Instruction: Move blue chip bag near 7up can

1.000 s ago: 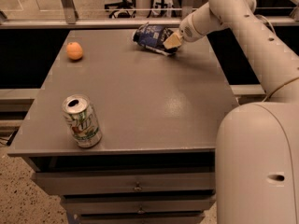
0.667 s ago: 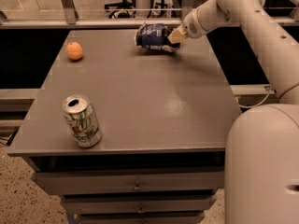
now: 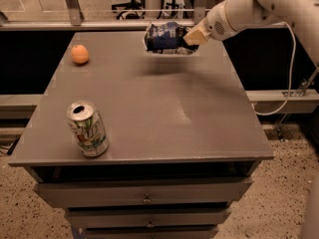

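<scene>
The blue chip bag [image 3: 164, 38] is a crinkled dark-blue foil bag with white lettering, held in the air above the far middle of the grey table [image 3: 149, 108]. My gripper [image 3: 191, 37] is shut on the bag's right end, coming in from the upper right on the white arm [image 3: 249, 9]. The 7up can [image 3: 88, 129] stands upright near the table's front left corner, white and green with an open silver top, far from the bag.
A small round orange fruit [image 3: 79, 54] lies at the table's far left. Drawers [image 3: 144, 198] sit under the tabletop. A white cable [image 3: 286, 78] hangs at the right. A railing and chair legs stand behind the table.
The gripper has lifted the chip bag off the table's far edge and carried it a little right. The can and fruit have not moved.
</scene>
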Robot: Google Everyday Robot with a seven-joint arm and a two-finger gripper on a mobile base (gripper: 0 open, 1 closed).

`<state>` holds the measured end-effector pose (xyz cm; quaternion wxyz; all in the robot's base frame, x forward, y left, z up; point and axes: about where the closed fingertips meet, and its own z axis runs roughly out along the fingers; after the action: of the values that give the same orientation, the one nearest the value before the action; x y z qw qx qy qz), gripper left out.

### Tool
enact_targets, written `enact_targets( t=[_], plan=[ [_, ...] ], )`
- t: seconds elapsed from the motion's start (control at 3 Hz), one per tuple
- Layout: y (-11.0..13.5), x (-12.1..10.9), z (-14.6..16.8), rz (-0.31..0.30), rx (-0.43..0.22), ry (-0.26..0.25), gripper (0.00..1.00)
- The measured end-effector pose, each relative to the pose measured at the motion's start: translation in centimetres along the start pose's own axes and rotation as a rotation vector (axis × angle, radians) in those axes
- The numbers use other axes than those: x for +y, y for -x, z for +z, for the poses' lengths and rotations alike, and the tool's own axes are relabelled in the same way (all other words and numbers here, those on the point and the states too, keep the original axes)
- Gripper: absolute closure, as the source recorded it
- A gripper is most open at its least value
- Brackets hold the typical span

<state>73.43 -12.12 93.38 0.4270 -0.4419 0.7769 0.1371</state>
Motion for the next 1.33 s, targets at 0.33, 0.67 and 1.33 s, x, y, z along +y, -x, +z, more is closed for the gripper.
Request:
enact_targets(
  t=[0.33, 0.67, 1.33],
  plan=[
    [-0.6, 3.7, -1.6, -0.013, 0.010, 0.010, 1.00],
    [-1.6, 8.2, -1.5, -0.005, 0.045, 0.044, 1.00],
    [-1.7, 15.0, -1.9, 0.017, 0.082, 0.132, 1.00]
  ],
)
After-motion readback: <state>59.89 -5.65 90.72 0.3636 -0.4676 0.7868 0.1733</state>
